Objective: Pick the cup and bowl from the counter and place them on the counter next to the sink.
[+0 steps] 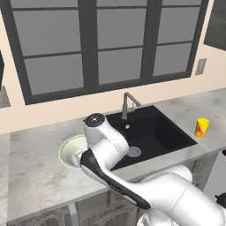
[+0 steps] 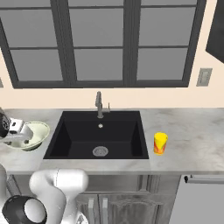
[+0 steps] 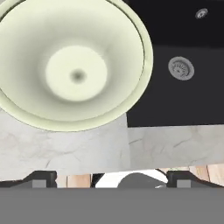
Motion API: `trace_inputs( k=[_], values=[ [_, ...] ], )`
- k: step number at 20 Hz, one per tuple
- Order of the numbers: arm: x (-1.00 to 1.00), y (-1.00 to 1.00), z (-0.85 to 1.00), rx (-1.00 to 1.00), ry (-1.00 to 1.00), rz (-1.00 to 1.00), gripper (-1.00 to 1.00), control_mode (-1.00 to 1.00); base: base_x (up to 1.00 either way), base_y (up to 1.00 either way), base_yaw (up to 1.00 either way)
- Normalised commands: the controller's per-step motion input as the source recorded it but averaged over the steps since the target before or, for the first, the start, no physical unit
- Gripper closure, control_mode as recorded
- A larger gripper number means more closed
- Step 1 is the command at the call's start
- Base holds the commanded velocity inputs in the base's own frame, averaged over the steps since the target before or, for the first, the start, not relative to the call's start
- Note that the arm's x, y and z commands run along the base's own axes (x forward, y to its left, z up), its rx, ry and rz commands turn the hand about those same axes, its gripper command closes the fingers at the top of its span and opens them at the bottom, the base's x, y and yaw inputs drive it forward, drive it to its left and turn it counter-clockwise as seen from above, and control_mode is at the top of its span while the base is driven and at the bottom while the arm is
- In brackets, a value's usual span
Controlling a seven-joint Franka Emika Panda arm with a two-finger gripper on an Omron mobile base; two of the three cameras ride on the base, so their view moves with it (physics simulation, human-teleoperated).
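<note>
Resting on the marbled surface (image 2: 188, 131) just left of the black sink (image 2: 98, 135), the bowl (image 3: 74, 61) is wide, round and pale cream with a green tint, and holds nothing. Right of the sink stands the cup (image 2: 160, 143), a narrow yellow tumbler with a red-orange mark. Above the bowl's near rim hangs the claw (image 3: 111, 177), jaws spread wide, gripping nothing.

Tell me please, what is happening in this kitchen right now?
A white robot arm holds its open claw just above the wide pale cream bowl, holding nothing. The bowl sits on the grey marbled counter at the left of the black recessed sink. The small yellow cup stands on the counter at the sink's right side. Both already rest beside the sink.
</note>
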Motion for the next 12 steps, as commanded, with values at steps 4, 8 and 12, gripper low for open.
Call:
trace_inputs(
  k=[4, 8, 12],
  values=[
    [-0.5, -0.7, 0.16, 0.22, 0.0, -0.28, -1.0, -1.0, 0.0, 0.0, 0.0],
    [-0.53, -0.67, 0.23, 0.17, 0.0, -0.22, -1.0, -1.0, 0.0, 0.0, 0.0],
    [-0.46, -0.67, 0.23, 0.14, 0.0, -0.16, -1.0, -1.0, 0.0, 0.0, 0.0]
  ],
)
